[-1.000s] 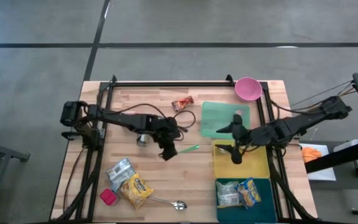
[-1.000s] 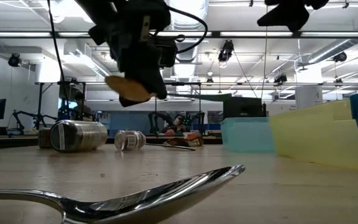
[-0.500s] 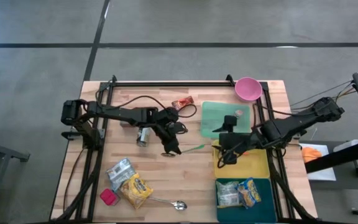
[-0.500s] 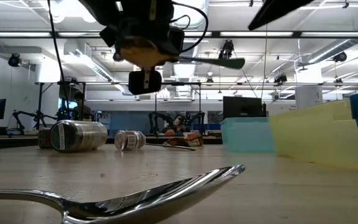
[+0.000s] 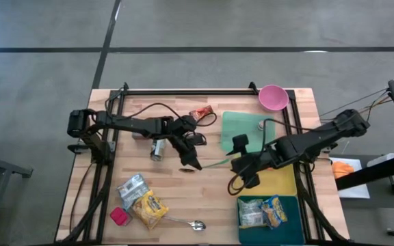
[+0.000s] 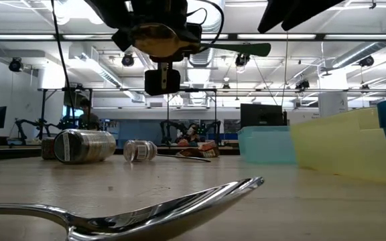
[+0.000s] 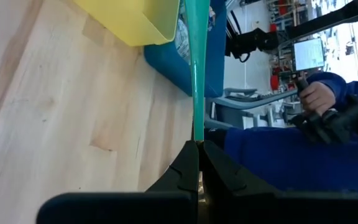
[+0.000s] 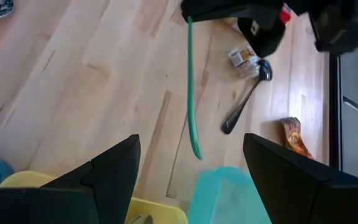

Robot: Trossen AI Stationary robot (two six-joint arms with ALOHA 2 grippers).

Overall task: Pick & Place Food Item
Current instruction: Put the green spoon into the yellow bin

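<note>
A thin green utensil [image 5: 214,163] hangs level above the table's middle, and my left gripper [image 5: 188,161] is shut on its left end. It shows as a green rod [image 8: 190,87] in the right wrist view and as a level bar [image 6: 246,49] in the low view. My right gripper [image 5: 243,175] stands open just right of the rod's free end [image 8: 197,154], its fingers [image 8: 114,168] apart on either side of it without touching. Snack bags [image 5: 144,205] lie on the near left of the table. My left gripper pinches the green utensil's handle at its one end [image 7: 196,138] between the two fingers. The fingers run along the handle, which sticks straight out past their tips toward the table's right. The utensil is lifted clear of the table and lies about level.
A teal bin [image 5: 247,130], a yellow bin [image 5: 279,183] and a blue bin [image 5: 269,222] with bagged snacks line the right side. A pink bowl [image 5: 273,97] stands far right, a red packet [image 5: 201,113] and a can [image 5: 157,149] lie near the left arm, and a spoon [image 5: 183,223] lies near the front.
My left gripper has risen and turned, lifting the green utensil higher above the table. My right gripper has gone from above the yellow bin toward the table's left, rolling, and now stands at the utensil's free end.
</note>
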